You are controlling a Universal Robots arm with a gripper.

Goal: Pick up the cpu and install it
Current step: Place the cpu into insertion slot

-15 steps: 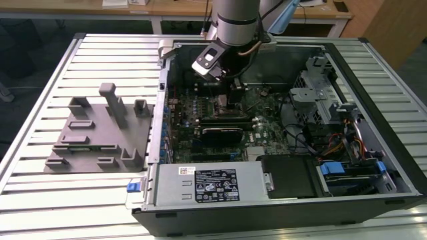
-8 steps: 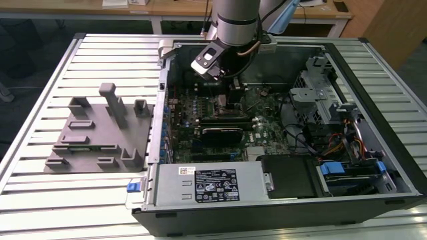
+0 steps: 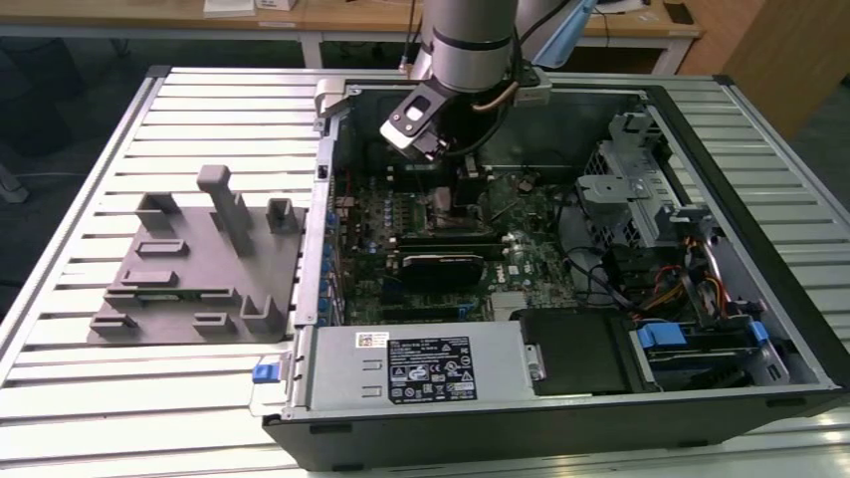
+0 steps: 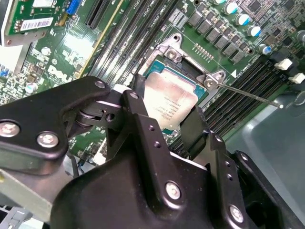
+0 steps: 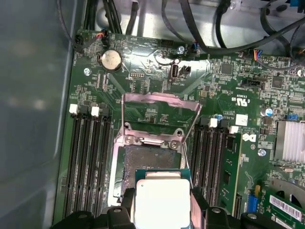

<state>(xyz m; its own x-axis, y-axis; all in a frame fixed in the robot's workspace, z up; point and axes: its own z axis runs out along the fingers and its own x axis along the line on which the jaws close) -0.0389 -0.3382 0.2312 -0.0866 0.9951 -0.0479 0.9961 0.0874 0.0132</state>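
1. Gripper (image 3: 465, 189) on the grey robot arm (image 3: 465, 40) sits low inside the open black PC case (image 3: 531, 438). It is right over the dark square metal-framed socket (image 5: 147, 160) on the green motherboard (image 5: 143, 81).
2. Jaws closed on the cpu (image 5: 162, 202), a small flat square chip w/ silvery-white metal top. The black fingers (image 4: 143, 119) clamp two opposite edges; both wrist views show it.
3. The cpu is level, metal top facing the wrist cams, directly above the socket. It covers the part of the recess nearest the gripper; the rest of the recess is bare. Can't tell if the chip touches the socket or hangs just over it.
4. The socket's silver load plate (image 5: 159, 107) is flipped up and open, hinged at the socket edge farthest from the gripper.
5. A thin wire lever (image 4: 248, 94) runs out from one socket corner.
6. Long black RAM slots (image 5: 88, 160) w/ white end clips flank the socket on both sides.
7. A round silver coin cell (image 5: 111, 60) lies beyond the load plate, away from the socket.
8. A grey moulded fixture (image 3: 186, 269) w/ upright posts sits on the slatted metal tabletop (image 3: 80, 398). It is outside the case, well apart from the socket, toward the exterior view's left.
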